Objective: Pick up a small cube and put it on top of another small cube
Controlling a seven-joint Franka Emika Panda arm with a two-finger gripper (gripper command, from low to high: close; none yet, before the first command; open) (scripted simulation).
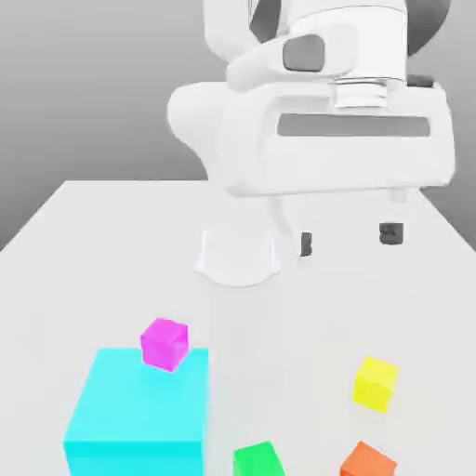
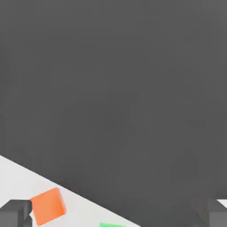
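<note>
The small orange-red cube (image 1: 368, 460) lies on the white table at the bottom edge of the exterior view, toward its right; in the hand view the cube (image 2: 48, 206) sits close to one dark finger (image 2: 15, 213). The magenta-pink cube (image 1: 165, 343) looks to rest on the far edge of the big cyan block's top. My gripper (image 1: 349, 238) hangs well above the table, farther back than the cubes, open wide with nothing between its fingers.
The big cyan block (image 1: 138, 414) fills the exterior view's lower left. A yellow cube (image 1: 376, 383) stands just behind the orange-red one, and a green cube (image 1: 258, 459) to its left. The arm's white base (image 1: 238, 256) is mid-table.
</note>
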